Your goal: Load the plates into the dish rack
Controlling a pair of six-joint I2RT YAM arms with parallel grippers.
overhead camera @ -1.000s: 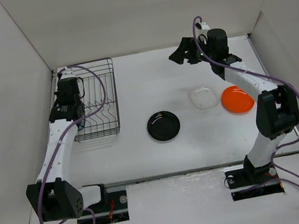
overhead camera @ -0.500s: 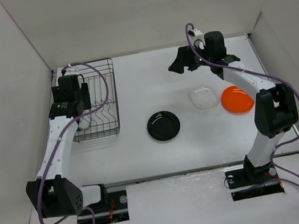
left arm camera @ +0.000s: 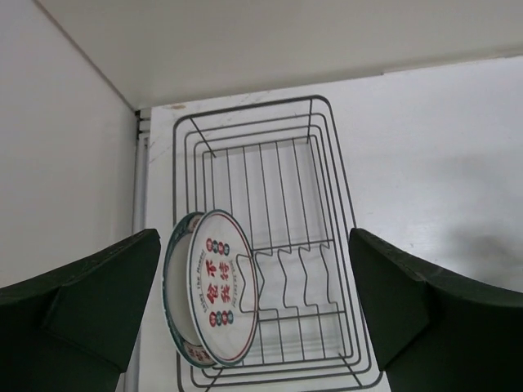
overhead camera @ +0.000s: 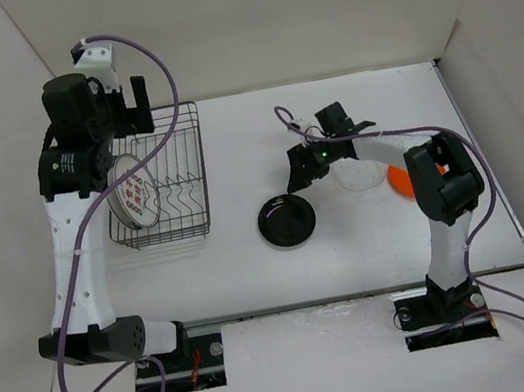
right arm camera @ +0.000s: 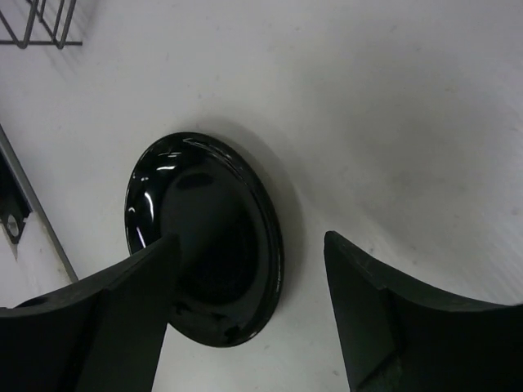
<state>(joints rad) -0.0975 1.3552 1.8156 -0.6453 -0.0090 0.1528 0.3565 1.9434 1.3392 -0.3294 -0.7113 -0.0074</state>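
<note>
Table (overhead camera: 286, 273): white, walled in on three sides. The middle, between rack and loose plates, is bare.

Dish rack (overhead camera: 204, 166): far left, just beside the left wall (overhead camera: 9, 200). Its long right side faces the open table.

Plates, 2 of 5 racked:
- Red-marked plate (left arm camera: 222, 286) stands on edge, tilted, at the rack's near-left end.
- Patterned-rim plate (left arm camera: 192, 353) stands close behind it, towards the wall.
- The zigzag dividers (left arm camera: 298, 269) to their right hold nothing.

Plates lying flat on the table:
- Black plate (overhead camera: 287, 220), centre.
- Clear plate (overhead camera: 359, 171), to the right of the black one and partly under the right forearm.
- Orange plate (overhead camera: 397, 176), only a sliver showing behind that arm.

Left gripper (left arm camera: 253, 237): raised high over the rack, jaws spread wide, holding nothing.

Right gripper (right arm camera: 252, 238): low at the black plate's far-right edge, jaws parted. One finger is over the plate and the other over bare table, with the rim between them. Nothing is pinched, and I cannot tell whether it touches.

Step (judgement): approach to pick the black plate, third of five.

Next move calls for a pinch on a thin, glossy rim lying flat. The outer finger has to get under the lip or the plate may skid. The carry is leftward over open table into a free divider slot beside the standing plates. The left arm above the rack and the nearby wall narrow the entry, so coming in from the rack's right side looks safest.
</note>
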